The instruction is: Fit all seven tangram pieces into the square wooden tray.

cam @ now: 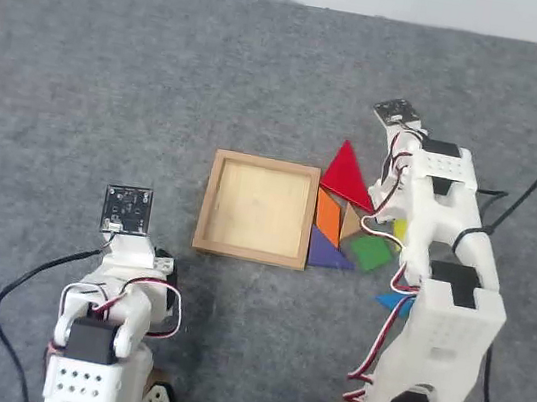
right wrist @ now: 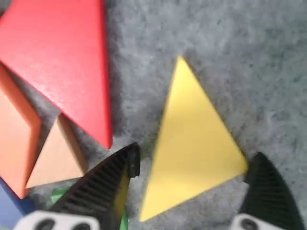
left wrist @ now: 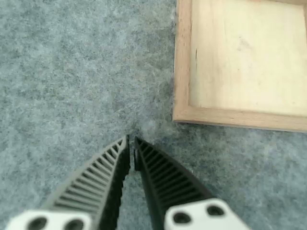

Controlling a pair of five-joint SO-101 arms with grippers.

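Observation:
The square wooden tray (cam: 257, 208) lies empty in the middle of the grey mat; its corner (left wrist: 225, 117) is just ahead of my left gripper (left wrist: 130, 140), which is shut with nothing in it, low over the mat. Right of the tray lie a red triangle (cam: 345, 175), an orange parallelogram (cam: 328, 217), a tan triangle (cam: 353, 222), a purple triangle (cam: 326, 252) and a green square (cam: 372, 252). My right gripper (right wrist: 194, 160) is open, its fingers on either side of the yellow triangle (right wrist: 192, 129), beside the red triangle (right wrist: 62, 62).
A blue piece (cam: 395, 301) pokes out from under the right arm (cam: 438, 287). The left arm (cam: 111, 309) sits at the front left. Open grey mat stretches behind and left of the tray.

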